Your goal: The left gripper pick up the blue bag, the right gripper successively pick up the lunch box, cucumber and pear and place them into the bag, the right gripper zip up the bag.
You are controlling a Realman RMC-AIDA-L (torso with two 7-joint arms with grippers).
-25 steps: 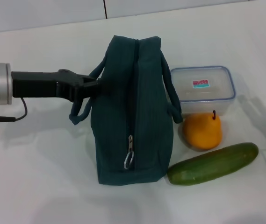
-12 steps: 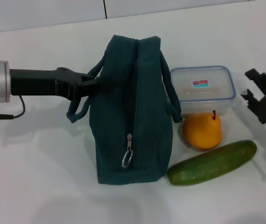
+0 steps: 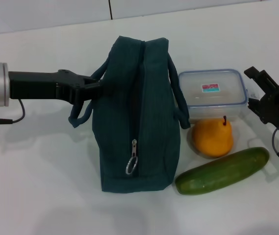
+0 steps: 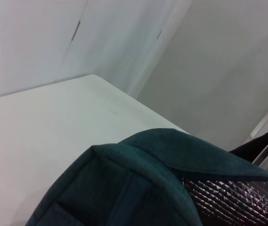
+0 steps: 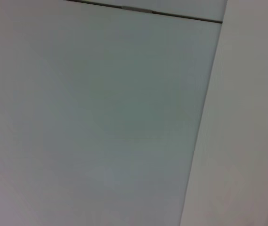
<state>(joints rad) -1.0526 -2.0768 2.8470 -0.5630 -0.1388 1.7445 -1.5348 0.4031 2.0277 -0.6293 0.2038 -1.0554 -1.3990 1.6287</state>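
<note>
A: Where does the blue bag (image 3: 139, 117) sit?

B: Upright at the middle of the white table (image 3: 41, 186); its zipper pull (image 3: 132, 164) hangs low on the near face; in the left wrist view a silvery lining (image 4: 228, 200) shows inside the bag's rim.

A: And the left gripper (image 3: 96, 85)?

B: It reaches in from nine o'clock and is closed on the bag's left side wall.

A: The food?

B: At the bag's three o'clock stands the lunch box (image 3: 213, 93); the pear (image 3: 213, 137) touches its near side; the cucumber (image 3: 222, 171) lies at five o'clock, just beside the bag.

A: The right gripper (image 3: 264, 93)?

B: Just beside the lunch box at its three o'clock; its fingers are spread.
</note>
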